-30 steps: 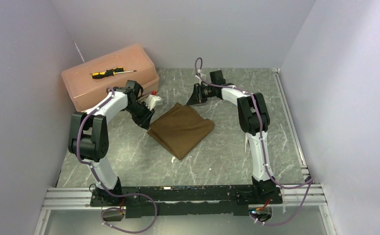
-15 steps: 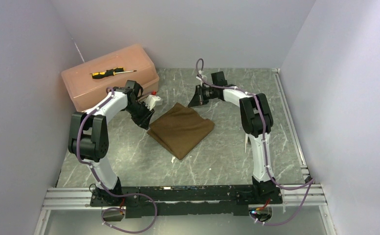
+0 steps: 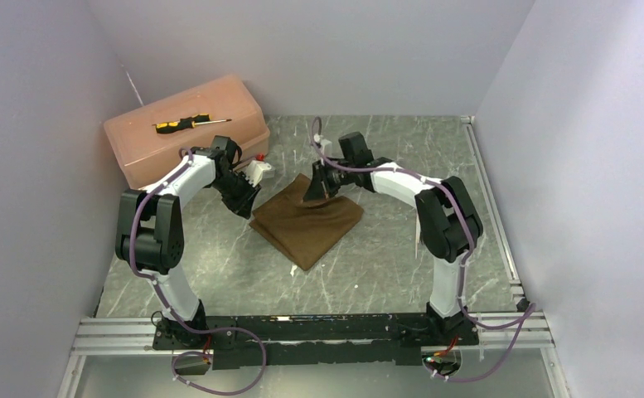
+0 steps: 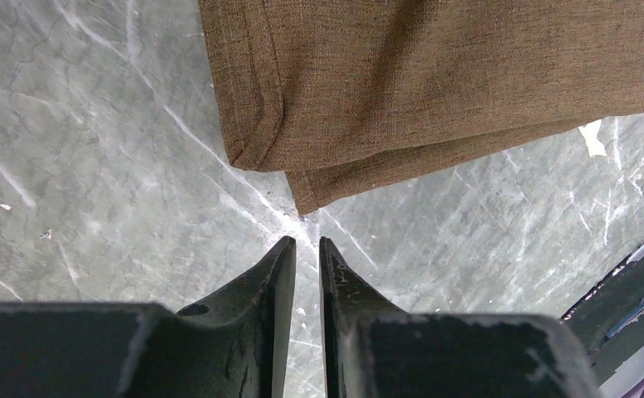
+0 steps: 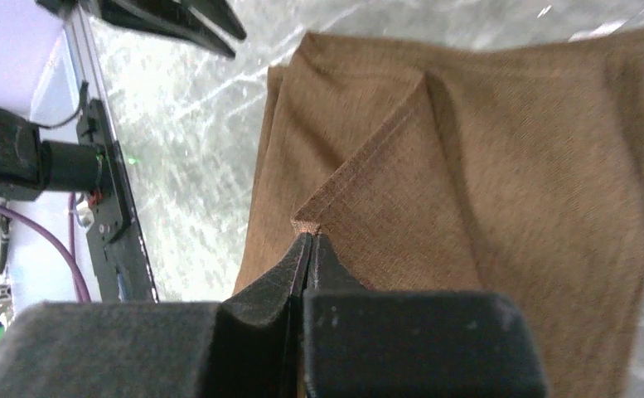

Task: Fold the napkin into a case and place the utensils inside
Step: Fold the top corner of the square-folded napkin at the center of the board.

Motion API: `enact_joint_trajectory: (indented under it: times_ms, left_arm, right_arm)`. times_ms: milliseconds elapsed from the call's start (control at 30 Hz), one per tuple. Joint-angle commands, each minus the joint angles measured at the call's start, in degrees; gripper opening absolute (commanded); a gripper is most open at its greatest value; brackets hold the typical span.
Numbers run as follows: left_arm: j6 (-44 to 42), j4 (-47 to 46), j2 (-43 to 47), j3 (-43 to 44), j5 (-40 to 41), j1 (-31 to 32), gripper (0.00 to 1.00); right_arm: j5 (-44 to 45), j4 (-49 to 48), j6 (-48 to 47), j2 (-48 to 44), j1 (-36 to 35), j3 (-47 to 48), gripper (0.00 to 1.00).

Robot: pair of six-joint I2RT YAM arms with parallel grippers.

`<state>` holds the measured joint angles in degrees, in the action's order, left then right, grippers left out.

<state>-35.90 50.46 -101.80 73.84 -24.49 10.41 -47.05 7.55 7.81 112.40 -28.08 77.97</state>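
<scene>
Still early: napkin lay folded at frame centre; right gripper was pinched shut on its top corner, left gripper nearly closed, empty, beside its edge. Pale utensil seen at right, partly hidden by the right arm.

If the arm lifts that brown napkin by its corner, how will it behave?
Probably floppy: the napkin tents into soft creases where the right fingers pinch its corner. Likely light, and its stacked layers may peel apart rather than rise together.

Folded dark brown napkin on marble tabletop, far corner lifted, doubled back over itself.
</scene>
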Motion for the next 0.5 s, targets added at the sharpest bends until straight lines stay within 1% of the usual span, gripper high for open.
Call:
enact_joint_trajectory:
  times_ms: [0,267,467]
  left_arm:
    - [0.0,-0.1,2.2,1.6,-0.2,-0.3,0.22]
    - [0.4,0.1,1.2,2.7,-0.6,-0.3,0.21]
    - [0.8,0.0,0.4,3.2,-0.6,-0.3,0.21]
  right_arm:
    - [3.0,-0.8,-2.3,-5.0,-2.1,-5.0,0.0]
    - [4.9,1.2,-4.4,-7.7,-9.4,-11.2,0.0]
    - [5.6,1.7,-4.4,-10.0,-12.2,-13.7,0.0]
